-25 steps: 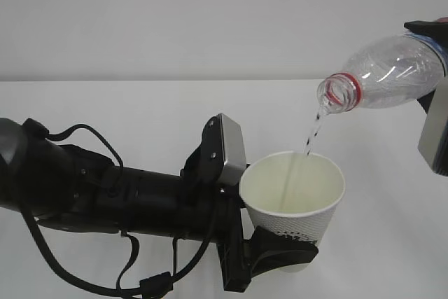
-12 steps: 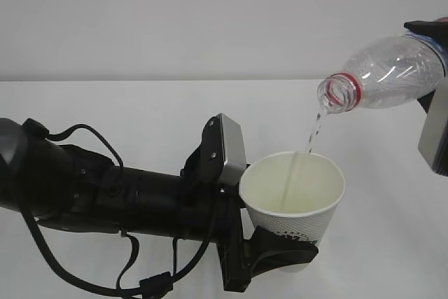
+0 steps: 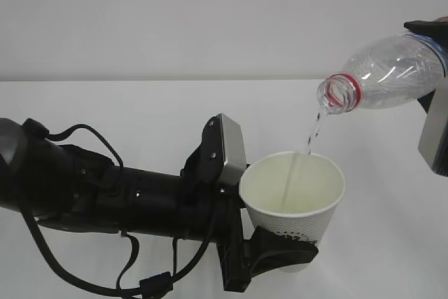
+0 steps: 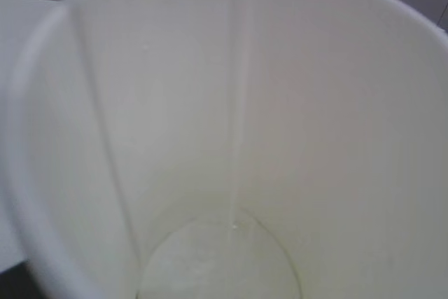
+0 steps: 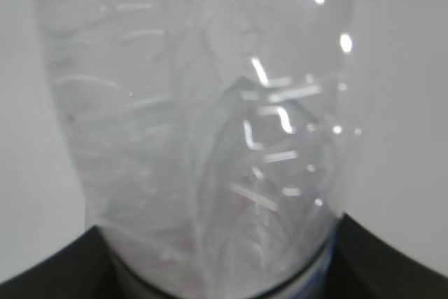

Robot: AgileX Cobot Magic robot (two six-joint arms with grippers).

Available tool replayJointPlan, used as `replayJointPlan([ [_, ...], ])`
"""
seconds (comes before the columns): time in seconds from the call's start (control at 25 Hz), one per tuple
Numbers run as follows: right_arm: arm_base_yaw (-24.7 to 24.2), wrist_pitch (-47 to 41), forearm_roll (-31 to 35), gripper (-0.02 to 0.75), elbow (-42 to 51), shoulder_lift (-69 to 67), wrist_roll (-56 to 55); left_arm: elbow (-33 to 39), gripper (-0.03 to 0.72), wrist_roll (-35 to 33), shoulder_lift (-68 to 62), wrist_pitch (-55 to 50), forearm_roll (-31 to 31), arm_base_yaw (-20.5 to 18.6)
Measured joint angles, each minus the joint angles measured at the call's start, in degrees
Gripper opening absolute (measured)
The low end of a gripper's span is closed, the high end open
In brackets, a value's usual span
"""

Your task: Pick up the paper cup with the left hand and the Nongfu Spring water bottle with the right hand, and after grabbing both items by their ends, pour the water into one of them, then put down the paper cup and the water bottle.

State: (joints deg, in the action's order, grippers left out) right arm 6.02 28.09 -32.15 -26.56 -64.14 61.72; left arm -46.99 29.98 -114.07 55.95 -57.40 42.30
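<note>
The white paper cup (image 3: 294, 190) stands upright in the air, with my left gripper (image 3: 288, 255) shut round its lower end. The clear Nongfu Spring water bottle (image 3: 392, 71) hangs tilted above and to the right of it, red-ringed mouth (image 3: 337, 94) pointing down-left. My right gripper (image 3: 435, 50) is shut on the bottle's far end at the frame edge. A thin stream of water (image 3: 313, 131) falls from the mouth into the cup. In the left wrist view the cup's inside (image 4: 315, 124) fills the frame, with shallow water (image 4: 217, 264) at the bottom. The right wrist view shows the bottle (image 5: 196, 117) between black fingers (image 5: 49, 274).
A white table (image 3: 140, 110) runs under both arms, with a plain pale wall (image 3: 210, 12) behind it. The left arm's black body and looping cables (image 3: 91, 187) stretch in from the left edge. A grey plate (image 3: 435, 131) of the right arm hangs at the right edge.
The water keeps running into the cup in a thin stream. Both arms, the cup and the bottle have held still.
</note>
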Motion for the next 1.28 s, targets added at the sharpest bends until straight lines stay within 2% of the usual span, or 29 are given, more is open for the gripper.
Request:
replayJointPlan([
  [1.28, 0.0, 0.32, 0.0, 0.426, 0.0, 0.0, 0.48, 0.0, 0.545, 0.0, 0.0, -0.1, 0.0, 0.0],
])
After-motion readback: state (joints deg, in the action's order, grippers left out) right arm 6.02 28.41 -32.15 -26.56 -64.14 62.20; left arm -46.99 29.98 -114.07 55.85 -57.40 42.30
